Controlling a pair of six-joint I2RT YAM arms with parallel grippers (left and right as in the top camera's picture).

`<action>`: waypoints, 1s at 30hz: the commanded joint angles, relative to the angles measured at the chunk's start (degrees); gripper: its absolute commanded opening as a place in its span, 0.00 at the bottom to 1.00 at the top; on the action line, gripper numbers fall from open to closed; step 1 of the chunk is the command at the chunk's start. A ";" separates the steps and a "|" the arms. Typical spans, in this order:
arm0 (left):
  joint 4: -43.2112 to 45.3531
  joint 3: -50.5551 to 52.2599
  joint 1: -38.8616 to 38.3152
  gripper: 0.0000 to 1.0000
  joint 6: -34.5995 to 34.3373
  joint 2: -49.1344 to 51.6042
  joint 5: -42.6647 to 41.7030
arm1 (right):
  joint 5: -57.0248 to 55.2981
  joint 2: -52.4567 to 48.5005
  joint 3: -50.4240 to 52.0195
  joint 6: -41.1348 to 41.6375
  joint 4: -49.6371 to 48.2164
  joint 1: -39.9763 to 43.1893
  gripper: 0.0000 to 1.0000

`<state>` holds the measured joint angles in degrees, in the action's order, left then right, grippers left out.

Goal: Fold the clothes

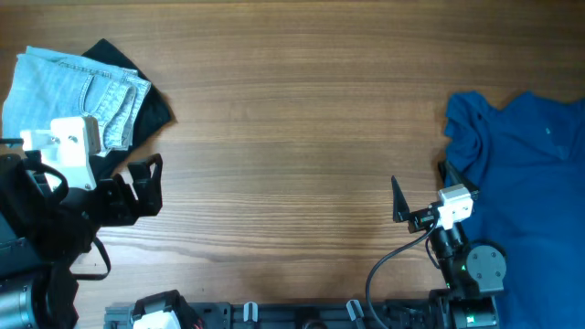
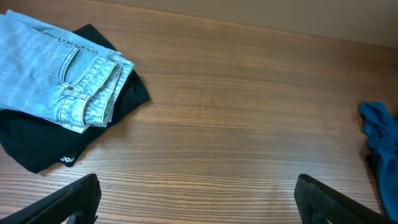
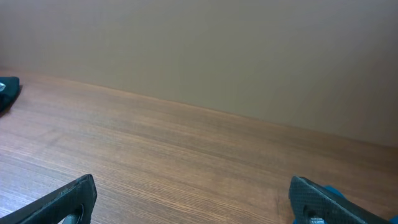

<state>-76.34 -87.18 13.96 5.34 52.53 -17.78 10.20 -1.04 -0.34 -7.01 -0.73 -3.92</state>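
Wood-grain table (image 1: 292, 137) fills the overhead view, and a plain beige wall (image 3: 199, 50) is seen beyond its far edge from the right wrist camera.

The left gripper (image 1: 154, 187) is held above the left side of the table with its jaws spread wide and nothing between them. In the left wrist view only bare wood is seen between its two dark fingertips (image 2: 78, 199). Just beyond it, towards the far left corner, the denim shorts (image 1: 64, 78) are laid in a folded bundle, with a stitched pocket and the waistband turned up. They are rested on the black garment (image 1: 155, 110), which is seen sticking out from under them on the right and near sides.

The right gripper (image 1: 420, 187) is likewise released and empty, and it is set near the right side of the table with its jaws wide apart. Bare wood is seen ahead of it from its own camera. Just to its right the royal-blue top (image 1: 530, 155) is spread out, rumpled, and is run off the right edge of the overhead view. A wide stretch of table is left between the top and the shorts.
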 commanded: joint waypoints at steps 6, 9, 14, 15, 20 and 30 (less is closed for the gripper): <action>0.17 0.17 -0.24 1.00 1.09 -0.09 0.50 | 0.11 0.39 0.04 -0.50 -0.09 0.24 1.00; 0.17 0.17 -0.24 1.00 1.09 -0.09 0.50 | 0.11 0.39 0.04 -0.50 -0.09 0.24 1.00; 0.20 0.17 -1.29 1.00 1.09 -0.37 0.50 | 0.11 0.39 0.04 -0.50 -0.09 0.24 1.00; 0.13 0.17 -2.01 1.00 1.09 -0.61 0.50 | 0.11 0.39 0.04 -0.50 -0.09 0.24 1.00; 10.19 2.80 -10.05 1.00 2.38 -4.33 3.39 | 0.11 0.39 0.04 -0.50 -0.09 0.24 1.00; 47.41 37.27 -16.31 1.00 0.66 -25.51 3.78 | 0.11 0.39 0.04 -0.50 -0.09 0.24 1.00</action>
<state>-35.62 -62.04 -1.89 6.15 34.20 -14.79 10.20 -1.04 -0.34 -7.01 -0.71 -3.92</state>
